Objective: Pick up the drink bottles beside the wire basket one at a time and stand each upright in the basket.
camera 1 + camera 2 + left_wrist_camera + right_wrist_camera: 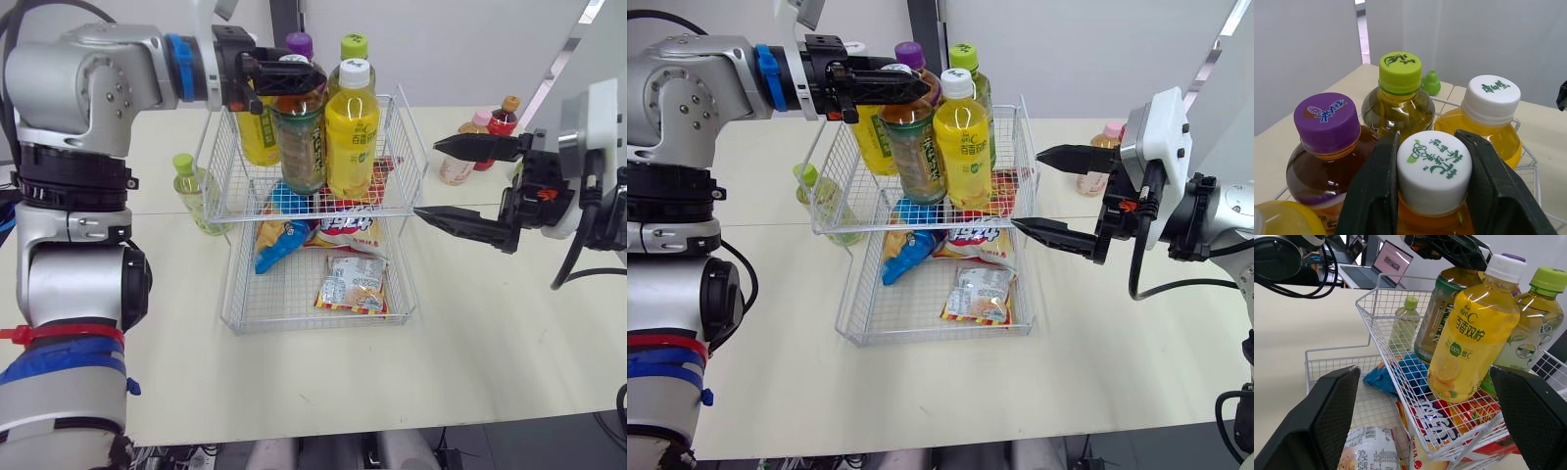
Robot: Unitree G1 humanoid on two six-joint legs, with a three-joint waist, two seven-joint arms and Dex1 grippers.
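An amber tea bottle [299,137] with a green label and white cap [1434,164] stands upright in the upper tier of the white wire basket [407,137]. My left gripper [294,73] is opening around its cap from the side. Around it stand a yellow juice bottle [352,127], a green-capped bottle [1399,73], a purple-capped bottle [1327,117] and another yellow bottle [257,132]. Left of the basket, a small pale green bottle [193,193] stands on the table. My right gripper [427,178] hangs open just right of the basket, holding nothing.
Snack packets [351,284] lie in the basket's lower tier. A pink-capped bottle [460,157] and a red bottle with an orange cap [502,122] stand at the back right, behind my right gripper. The cream table [490,343] runs bare toward the front.
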